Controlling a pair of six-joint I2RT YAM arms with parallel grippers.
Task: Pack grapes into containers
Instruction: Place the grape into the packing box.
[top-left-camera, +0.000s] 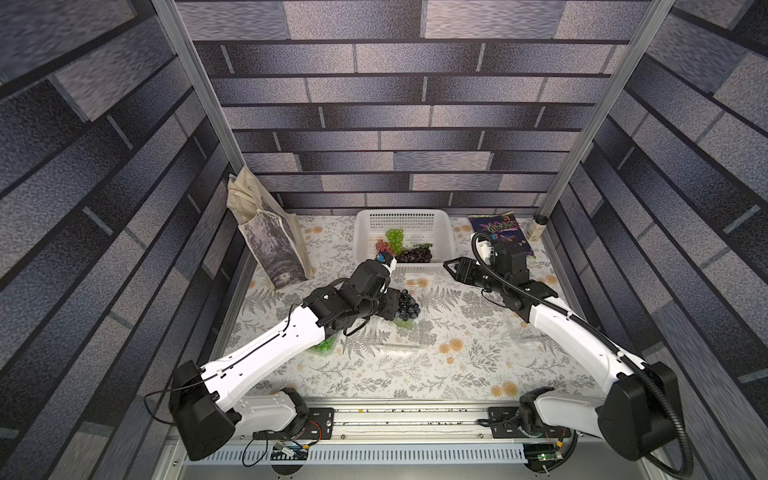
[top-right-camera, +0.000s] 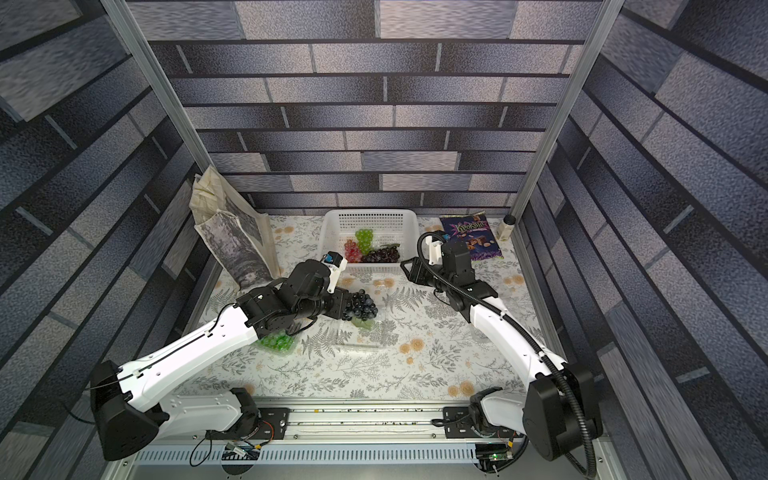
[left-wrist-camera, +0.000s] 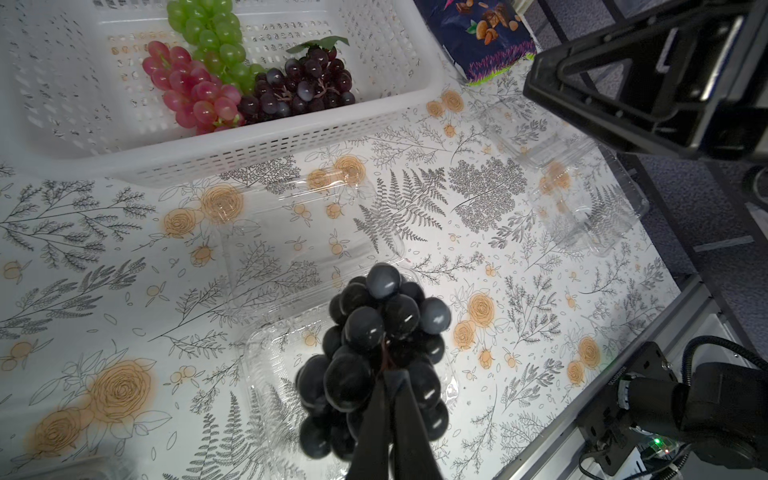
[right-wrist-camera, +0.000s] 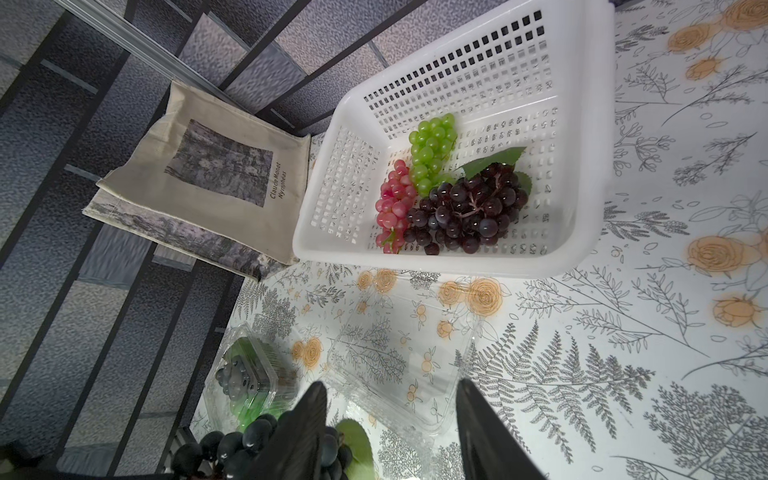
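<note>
Above the open middle container (left-wrist-camera: 266, 365) on the desk (left-wrist-camera: 124, 249), left fingers (left-wrist-camera: 374, 419) are clamping the stem of the black grapes (left-wrist-camera: 365, 328), right fingers (right-wrist-camera: 478, 415) are standing apart gripping nothing, and a second container (right-wrist-camera: 232, 345) is holding green grapes (top-right-camera: 274, 341).

Green grapes (top-left-camera: 323, 345) half under left arm (top-left-camera: 266, 349)

Blk grapes (left-wrist-camera: 365, 328) glossy; container (left-wrist-camera: 274, 365) clear thin plastic; basket (left-wrist-camera: 266, 153) wht perforated plastic; bag (right-wrist-camera: 216, 137) matt cloth.

The left gripper (top-left-camera: 395, 306) holds a black bunch (top-left-camera: 409, 308) over a clear container (top-left-camera: 415, 340) (the white basket (top-left-camera: 360, 232) lies just beyond).
</note>
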